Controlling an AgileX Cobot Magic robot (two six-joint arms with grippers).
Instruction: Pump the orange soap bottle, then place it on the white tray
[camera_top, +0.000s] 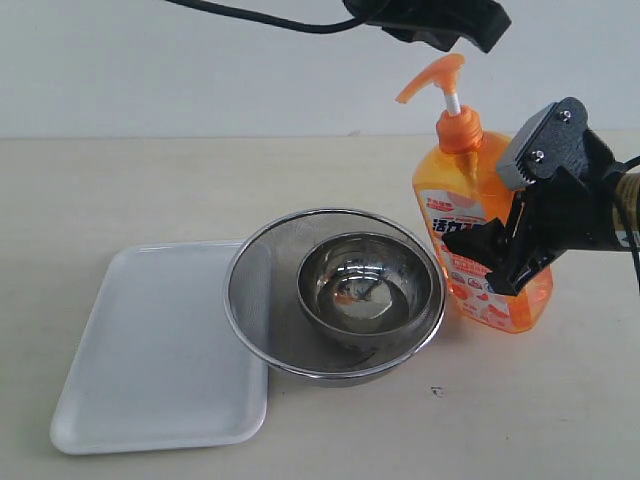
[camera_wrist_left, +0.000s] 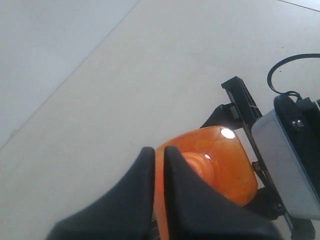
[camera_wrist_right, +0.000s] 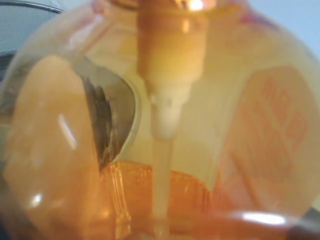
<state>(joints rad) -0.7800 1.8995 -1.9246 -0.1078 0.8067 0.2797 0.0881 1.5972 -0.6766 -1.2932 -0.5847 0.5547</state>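
The orange soap bottle (camera_top: 455, 195) stands upright on the table at the right, its pump head (camera_top: 432, 80) raised on the white stem. My right gripper (camera_top: 490, 262) is shut on the bottle's body from the right side. In the right wrist view the bottle (camera_wrist_right: 170, 125) fills the picture and hides the fingers. My left gripper (camera_top: 440, 28) hangs just above the pump head, a small gap apart, shut with nothing in it. In the left wrist view its fingertips (camera_wrist_left: 159, 152) are together over the orange pump head (camera_wrist_left: 222, 162). The white tray (camera_top: 150, 350) lies at the front left, bare.
A round metal mesh strainer (camera_top: 262, 262) sits between the tray and the bottle, overlapping the tray's right edge. A smaller steel bowl (camera_top: 365, 290) rests inside it. Black cables run along the top and at the far right.
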